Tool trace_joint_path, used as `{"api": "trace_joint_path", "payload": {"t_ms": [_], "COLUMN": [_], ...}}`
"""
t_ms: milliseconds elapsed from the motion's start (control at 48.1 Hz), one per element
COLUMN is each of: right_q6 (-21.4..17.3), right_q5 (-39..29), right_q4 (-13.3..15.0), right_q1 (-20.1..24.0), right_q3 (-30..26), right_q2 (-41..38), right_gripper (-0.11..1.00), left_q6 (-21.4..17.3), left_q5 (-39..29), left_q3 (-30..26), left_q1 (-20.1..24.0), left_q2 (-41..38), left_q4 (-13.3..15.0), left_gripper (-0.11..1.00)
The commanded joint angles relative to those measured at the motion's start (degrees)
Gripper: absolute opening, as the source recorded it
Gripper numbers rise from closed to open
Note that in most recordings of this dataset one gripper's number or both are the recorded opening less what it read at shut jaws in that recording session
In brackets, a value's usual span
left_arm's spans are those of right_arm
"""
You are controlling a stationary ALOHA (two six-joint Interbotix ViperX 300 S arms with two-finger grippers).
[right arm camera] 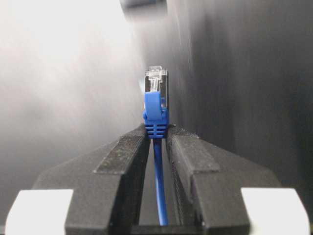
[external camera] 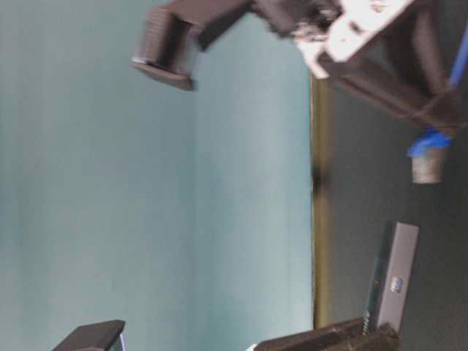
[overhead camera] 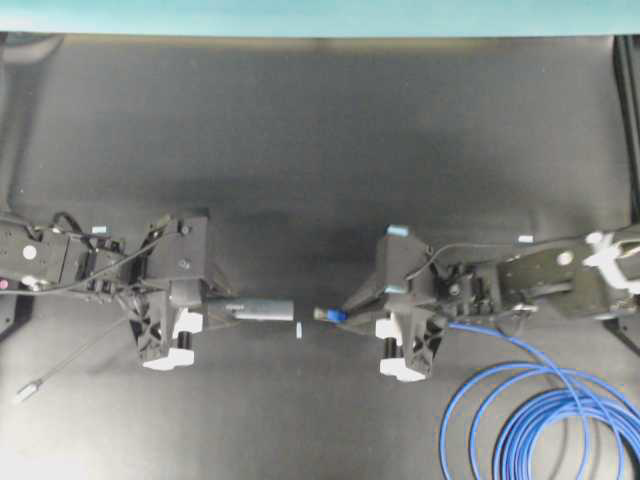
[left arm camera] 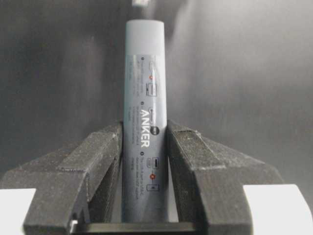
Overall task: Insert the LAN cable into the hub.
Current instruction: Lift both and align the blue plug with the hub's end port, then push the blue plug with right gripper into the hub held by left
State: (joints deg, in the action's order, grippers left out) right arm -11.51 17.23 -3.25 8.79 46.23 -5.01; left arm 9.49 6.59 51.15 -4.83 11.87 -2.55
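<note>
arms: black angular frames, loose black cables looped along both
left gripper [overhead camera: 205, 312]: black textured fingers, white blocks at the base
right gripper [overhead camera: 362, 312]: same build, pale blue cap, perhaps tape

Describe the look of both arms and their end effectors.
Both arms are black with white brackets. The left end effector and right end effector have black, grainy, wedge-shaped fingers on white mounts. Thin black wires loop over each wrist. A pale blue patch tops the right arm.
</note>
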Motion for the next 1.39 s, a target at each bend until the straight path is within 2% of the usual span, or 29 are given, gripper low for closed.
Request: {"api": "trace_joint_path", "payload": {"t_ms": [0, 229, 832, 1373], "right_q6": [-0.5, 0.0, 0.4, 0.5], "right_q5": [0.5, 0.7, -0.7, -4.2], "right_q4": [-0.1, 0.1, 0.4, 1.5], "right_q1": [0.3, 0.3, 0.5, 0.6], "right_q3": [-1.1, -2.8, -3.9, -6.2], "right_q2": [1.0, 0.4, -0.3, -1.2], "right_gripper": [0.11, 0.11, 0.11, 0.11], "left_q6": [-0.7, -2.0, -2.4, -8.4], "left_q5": [0.9, 0.9, 0.4, -7.1], "left_q3": [-0.9, -1.8, -2.5, -9.8], "left_q1": [0.0, 0.0, 0.5, 0.4], "left_q2": [0.4, 0.0, -0.4, -5.1], "left_q4": [-0.2, -0.2, -0.2, -0.2], "left_gripper": [0.28, 0.28, 0.28, 0.28]}}
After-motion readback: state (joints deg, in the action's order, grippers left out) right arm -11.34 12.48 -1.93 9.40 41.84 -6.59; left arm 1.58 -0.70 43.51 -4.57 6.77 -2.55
